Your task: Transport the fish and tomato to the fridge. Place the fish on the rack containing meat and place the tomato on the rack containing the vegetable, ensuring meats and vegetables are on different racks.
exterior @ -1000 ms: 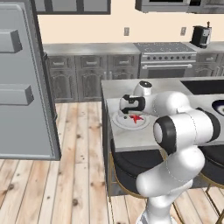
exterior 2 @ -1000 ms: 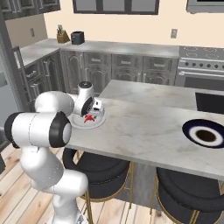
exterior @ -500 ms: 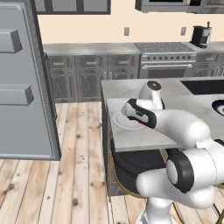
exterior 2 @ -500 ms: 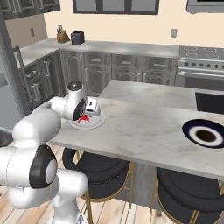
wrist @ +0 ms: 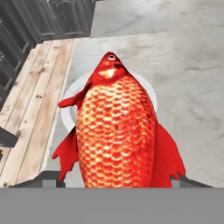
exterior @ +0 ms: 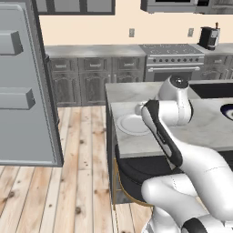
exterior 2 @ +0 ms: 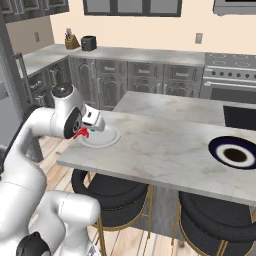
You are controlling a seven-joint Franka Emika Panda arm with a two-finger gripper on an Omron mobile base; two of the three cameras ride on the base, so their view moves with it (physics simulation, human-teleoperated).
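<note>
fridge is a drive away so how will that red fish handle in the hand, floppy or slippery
The fish probably carries stiff: in the hand view it juts straight out over the plate without sagging. Its glossy scales suggest it could slip. The hand seems to grip the wide body, though it may still pivot.

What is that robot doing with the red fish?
The robot's white arm has the red fish in its claw and holds it just above the white plate on the marble counter. In the hand view the fish hangs close to the camera, head pointing away over the plate. The fridge, where the fish should end up, stands across the wooden floor.
</note>
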